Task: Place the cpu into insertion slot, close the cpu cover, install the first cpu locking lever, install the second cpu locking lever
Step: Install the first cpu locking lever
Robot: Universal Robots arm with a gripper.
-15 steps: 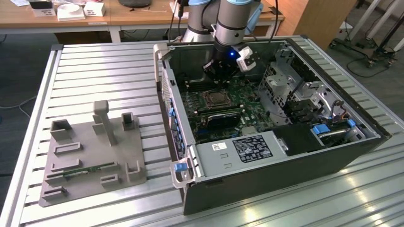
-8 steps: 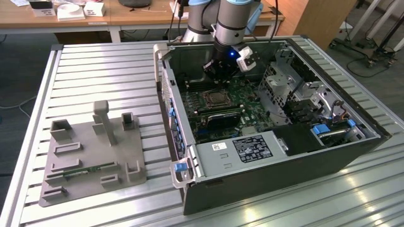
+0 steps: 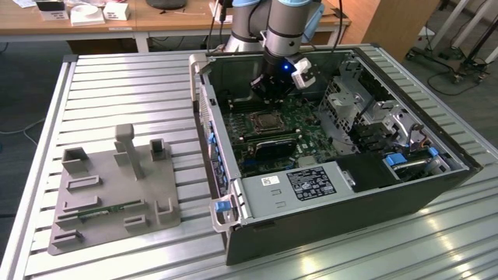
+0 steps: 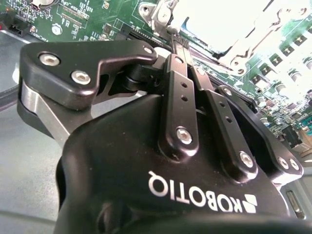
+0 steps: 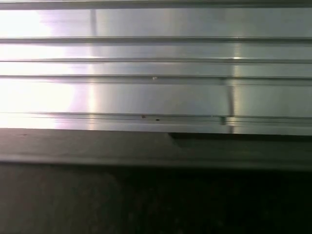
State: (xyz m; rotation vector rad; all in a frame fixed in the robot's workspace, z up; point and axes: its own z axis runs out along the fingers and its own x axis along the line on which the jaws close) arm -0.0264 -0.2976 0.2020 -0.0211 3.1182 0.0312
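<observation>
Inside the open computer case (image 3: pixel 335 210), the insertion slot (image 3: pixel 266 122) sits on the green board. A silvery square, the cpu (image 3: pixel 267 121), lies in it, with the cpu cover (image 3: pixel 255 116) flat around it as a metal frame. In the second wrist view the cpu (image 4: pixel 229 19) is a bright glare, with the cpu cover's frame (image 4: pixel 161 13) at its corner. My gripper (image 3: pixel 269 96) hangs just behind the slot. Its black fingers (image 4: pixel 178 97) are pressed together, so the gripper (image 4: pixel 176 43) is shut, with its tips at the slot's edge. They pinch no locking lever.
A drive cage (image 3: pixel 350 105) and cables stand at the exterior view's right of the board, and a labelled metal box (image 3: pixel 307 182) is in front. A black block (image 3: pixel 272 149) lies just before the slot. A grey fixture (image 3: pixel 116 192) sits on the slatted table (image 5: pixel 156 97).
</observation>
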